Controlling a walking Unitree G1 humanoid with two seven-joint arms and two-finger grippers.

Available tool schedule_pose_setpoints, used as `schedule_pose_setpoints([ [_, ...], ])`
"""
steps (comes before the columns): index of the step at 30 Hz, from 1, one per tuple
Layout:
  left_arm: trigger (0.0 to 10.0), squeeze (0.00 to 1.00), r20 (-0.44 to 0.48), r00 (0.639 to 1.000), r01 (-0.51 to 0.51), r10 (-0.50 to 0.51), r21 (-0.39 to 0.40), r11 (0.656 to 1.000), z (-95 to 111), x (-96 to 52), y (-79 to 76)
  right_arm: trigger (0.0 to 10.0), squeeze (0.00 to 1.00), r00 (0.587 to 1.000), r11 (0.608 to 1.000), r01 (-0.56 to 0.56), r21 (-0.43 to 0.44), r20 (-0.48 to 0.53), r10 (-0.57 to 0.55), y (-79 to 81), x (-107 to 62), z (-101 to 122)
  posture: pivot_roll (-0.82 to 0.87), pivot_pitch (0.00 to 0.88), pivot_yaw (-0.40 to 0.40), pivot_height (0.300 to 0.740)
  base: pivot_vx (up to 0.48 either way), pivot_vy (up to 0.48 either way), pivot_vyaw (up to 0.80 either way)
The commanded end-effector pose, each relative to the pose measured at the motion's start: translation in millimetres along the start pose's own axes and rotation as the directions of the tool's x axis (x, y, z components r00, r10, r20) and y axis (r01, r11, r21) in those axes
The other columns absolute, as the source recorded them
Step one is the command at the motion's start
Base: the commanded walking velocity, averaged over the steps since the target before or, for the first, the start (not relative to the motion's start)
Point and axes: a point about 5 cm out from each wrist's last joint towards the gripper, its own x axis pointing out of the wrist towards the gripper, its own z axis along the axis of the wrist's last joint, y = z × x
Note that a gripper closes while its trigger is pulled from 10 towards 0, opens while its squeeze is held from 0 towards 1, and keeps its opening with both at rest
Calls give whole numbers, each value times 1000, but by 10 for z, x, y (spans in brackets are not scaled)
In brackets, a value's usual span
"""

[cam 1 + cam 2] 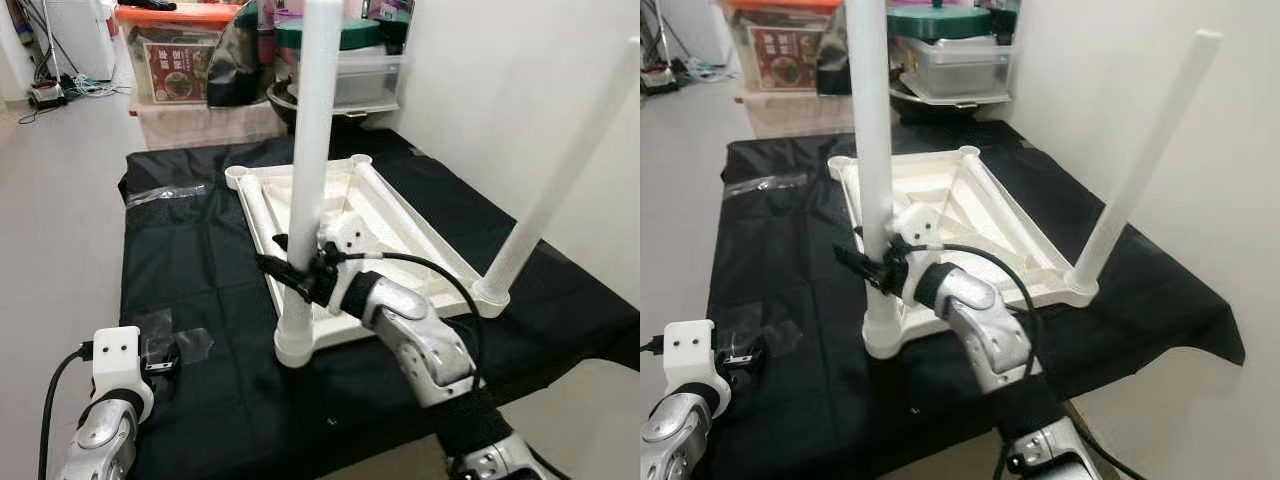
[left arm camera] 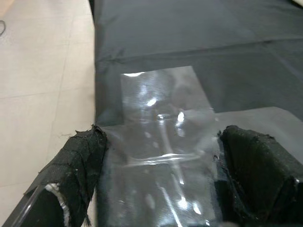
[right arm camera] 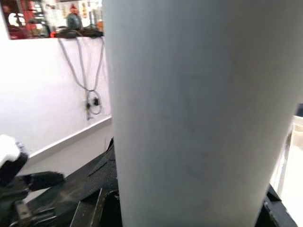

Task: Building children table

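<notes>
Left eye view gives you the white tabletop (image 1: 395,215) lying upside down on a black cloth (image 1: 190,270) that covers a low platform, its underside ribs facing up. At the corner nearest the robot's left a white leg (image 1: 310,160) stands upright in its socket, and you can see the right gripper (image 1: 300,268) pinching that leg low down, just above the socket, its black fingers pressed against either side of the tube. A second leg (image 1: 560,170) stands in the near corner on the robot's right, leaning slightly outward toward the white wall (image 1: 500,90). The two far corner sockets hold no legs. A loose white tube (image 1: 262,215) lies inside the frame along its left edge. Right wrist view confirms the hold: the leg sits right up against the camera. Your left gripper (image 2: 161,175) hovers low over the near left edge of the cloth, well apart from the tabletop, its fingers spread wide with a patch of clear tape (image 2: 161,127) on the cloth between them. Beyond the platform you have stacked storage boxes (image 1: 185,60) on the tiled floor (image 1: 60,200).
</notes>
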Motion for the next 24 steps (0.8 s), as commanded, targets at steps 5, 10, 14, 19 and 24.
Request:
schedule_pose_setpoints([
  [5,10000,0,-18,999,-31,31,4,1000,-35,-2,63,0,0,1000,1000,-8,-29,-22,7,38,-56,-169,30,0,-77,740,0,0,0],
  [10,10000,0,-18,999,-43,43,6,999,-37,-11,98,0,0,996,989,-90,-121,8,92,49,-148,-158,36,0,-80,740,0,0,0],
  [14,10000,0,-18,999,-44,44,6,999,-40,-6,99,0,0,973,946,-230,-227,-23,231,94,-248,-135,31,0,-79,740,0,0,0],
  [19,10000,0,-19,999,-37,37,2,999,-36,11,72,0,0,908,857,-417,-304,-101,406,202,-320,-82,23,0,-74,740,0,0,0],
  [24,10000,0,-26,999,-23,22,-8,1000,-44,22,58,0,0,852,795,-524,-305,-178,493,241,-327,-84,24,0,-77,740,0,0,0],
])
